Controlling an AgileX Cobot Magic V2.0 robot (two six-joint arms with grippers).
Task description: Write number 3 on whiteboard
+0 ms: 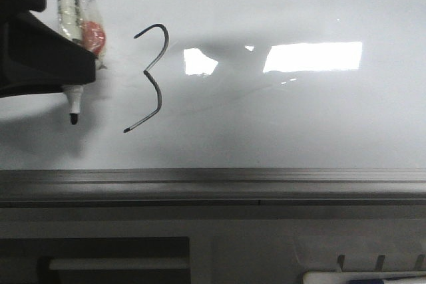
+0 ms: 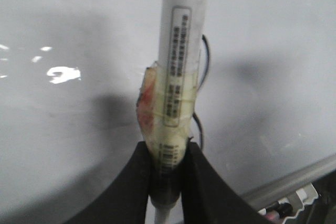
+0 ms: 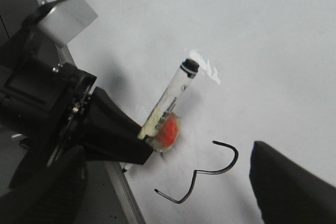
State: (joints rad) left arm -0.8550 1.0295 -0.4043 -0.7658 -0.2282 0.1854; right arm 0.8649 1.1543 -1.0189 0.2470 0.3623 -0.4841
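The whiteboard [image 1: 299, 118] fills the front view, glossy white with a grey frame edge [image 1: 213, 181] along the near side. The number 3 [image 1: 152, 78] is drawn on it in thin black line, left of middle. My left gripper [image 1: 83, 64] is shut on a white marker [image 1: 73, 108] and a small red thing in a clear wrapper. The marker's black tip points at the board, left of the 3's tail and apart from it. The left wrist view shows the marker [image 2: 181, 66] clamped between the jaws [image 2: 168, 156]. My right gripper [image 3: 168, 198] hangs open and empty over the 3 [image 3: 210, 174].
Below the frame edge, a white tray [image 1: 363, 276] with small holders sits at the lower right, and a dark slot [image 1: 113, 257] at the lower left. Bright light reflections [image 1: 313, 56] lie on the board right of the 3.
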